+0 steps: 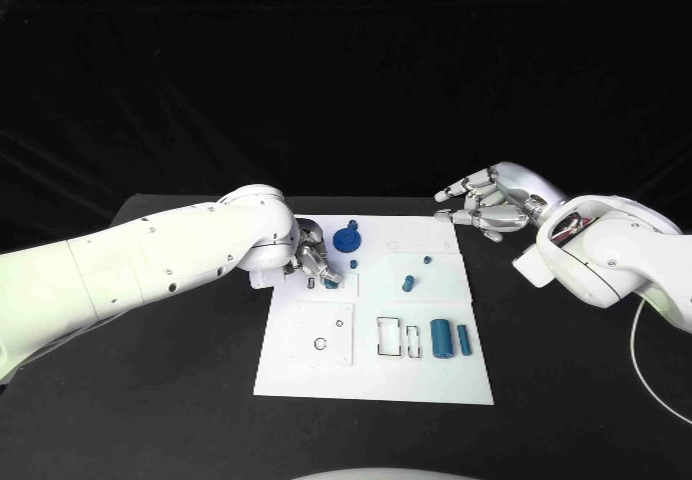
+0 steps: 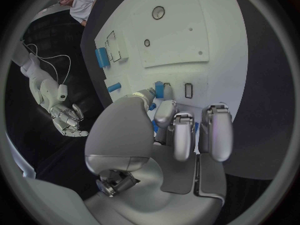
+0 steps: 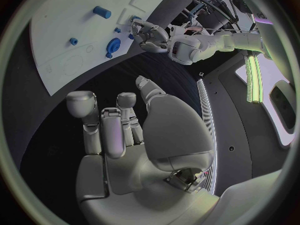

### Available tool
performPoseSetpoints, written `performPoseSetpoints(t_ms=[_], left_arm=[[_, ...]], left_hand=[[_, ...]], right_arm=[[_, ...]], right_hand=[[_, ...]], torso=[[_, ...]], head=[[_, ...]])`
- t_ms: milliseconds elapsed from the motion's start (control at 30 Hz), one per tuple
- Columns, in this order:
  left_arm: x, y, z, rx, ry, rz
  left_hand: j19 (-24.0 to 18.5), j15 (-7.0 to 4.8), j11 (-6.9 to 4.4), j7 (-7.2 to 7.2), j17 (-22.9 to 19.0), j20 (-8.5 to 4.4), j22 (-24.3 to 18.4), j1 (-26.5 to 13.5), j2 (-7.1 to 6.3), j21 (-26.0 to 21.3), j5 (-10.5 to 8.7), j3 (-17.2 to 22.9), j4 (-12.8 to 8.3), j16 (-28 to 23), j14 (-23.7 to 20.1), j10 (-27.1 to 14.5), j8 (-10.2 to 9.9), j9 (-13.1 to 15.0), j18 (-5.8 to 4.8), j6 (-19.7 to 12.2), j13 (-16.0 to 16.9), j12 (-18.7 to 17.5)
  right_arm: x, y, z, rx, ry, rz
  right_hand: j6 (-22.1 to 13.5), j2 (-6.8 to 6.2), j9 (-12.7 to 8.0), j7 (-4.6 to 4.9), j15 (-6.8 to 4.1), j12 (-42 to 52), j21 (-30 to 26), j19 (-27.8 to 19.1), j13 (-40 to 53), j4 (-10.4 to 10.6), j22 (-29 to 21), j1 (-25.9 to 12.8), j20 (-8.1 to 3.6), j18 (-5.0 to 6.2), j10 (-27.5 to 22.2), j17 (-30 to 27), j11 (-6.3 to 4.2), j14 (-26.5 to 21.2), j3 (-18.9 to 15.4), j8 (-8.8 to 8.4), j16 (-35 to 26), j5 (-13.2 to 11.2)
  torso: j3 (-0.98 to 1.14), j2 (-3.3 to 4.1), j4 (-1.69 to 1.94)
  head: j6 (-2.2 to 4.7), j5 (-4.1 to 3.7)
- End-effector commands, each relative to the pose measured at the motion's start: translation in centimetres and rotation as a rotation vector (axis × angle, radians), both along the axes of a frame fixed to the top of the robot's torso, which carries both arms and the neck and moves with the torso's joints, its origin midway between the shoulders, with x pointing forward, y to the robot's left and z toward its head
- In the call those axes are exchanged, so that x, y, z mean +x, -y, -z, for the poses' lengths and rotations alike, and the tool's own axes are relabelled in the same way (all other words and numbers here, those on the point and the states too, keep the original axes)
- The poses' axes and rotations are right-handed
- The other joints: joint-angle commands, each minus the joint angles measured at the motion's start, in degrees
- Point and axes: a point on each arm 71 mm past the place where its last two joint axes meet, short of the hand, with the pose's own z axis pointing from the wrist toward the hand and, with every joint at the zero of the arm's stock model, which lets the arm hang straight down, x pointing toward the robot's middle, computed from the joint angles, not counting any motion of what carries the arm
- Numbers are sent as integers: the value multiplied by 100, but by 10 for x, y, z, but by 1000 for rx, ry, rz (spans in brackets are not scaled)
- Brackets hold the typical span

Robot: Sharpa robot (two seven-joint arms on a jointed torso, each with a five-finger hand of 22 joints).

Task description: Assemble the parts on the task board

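We are assembling the parts on the task board (image 1: 303, 375), the white plate lying in the middle of the black table (image 1: 159, 400). We are judging the step in hand to be the seating of a small blue part (image 1: 330, 283) at the board's left side, in its far half.

Our left hand (image 1: 312, 262) is reaching over the board's left edge, with its fingers (image 2: 181, 135) curling down onto that small part. In the left wrist view, blue is showing between the thumb and the fingers, beside a small rectangular slot (image 2: 189, 90). We are treating this hand as pinching the part; whether the part is already bottoming in a hole, we cannot tell.

Our right hand (image 1: 488, 208) is hovering off the board's far right corner, above the table. Its fingers are lying apart, loosely bent, and it is holding nothing.

The other parts are resting on the board: a blue gear (image 1: 346, 239) just right of the left hand, a small peg (image 1: 408, 283) near the middle, and a thick cylinder (image 1: 441, 338) with a thinner pin (image 1: 463, 337) beside it at the near right, next to outlined slots (image 1: 389, 336).

The next move is calling for a steady downward press, keeping the part upright over its seat.
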Motion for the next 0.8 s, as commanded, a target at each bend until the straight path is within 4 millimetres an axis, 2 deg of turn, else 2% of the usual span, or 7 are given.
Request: performPoseSetpoints(t_ms=[33, 300, 800], left_arm=[[0, -2, -4, -60, 59, -50], [-6, -8, -4, -57, 157, -72], [-12, -8, 13, -9, 199, -55]], left_hand=[[302, 24, 4, -24, 1507, 30, 864, -110, -6, -20, -1, 1075, -989, 14, 601, 63, 6, 36, -1, 35, 8, 3], [310, 24, 2, -25, 1507, 28, 880, -203, -55, -12, -5, 1259, -1056, 14, 601, 79, 24, 97, -4, 39, 13, 11], [314, 23, 1, -27, 1507, 28, 887, -236, -70, -8, -9, 1317, -1070, 14, 601, 90, 32, 118, -5, 47, 25, 23]], right_arm=[[0, -1, 1, -8, -3, -11], [0, 0, 1, -5, -4, -9], [0, 1, 2, -4, -6, -10]], right_hand=[[18, 52, -4, -8, -30, 33, -34, -22, 5, 1, -9, 27, -34, 100, 37, 14, -8, 295, -31, 23, -31, 16], [19, 54, -4, -8, -31, 31, -41, -26, -1, 4, -21, 27, -34, 102, 36, 8, -7, 294, -32, 24, -36, 35], [18, 52, -5, -6, -30, 31, -49, -31, -3, 13, -35, 15, -35, 105, 36, 3, -6, 293, -39, 24, -40, 38]], torso=[[1, 1, 7], [-2, 3, 17], [-3, 6, -9]], head=[[3, 7], [-23, 26], [-29, 63]])
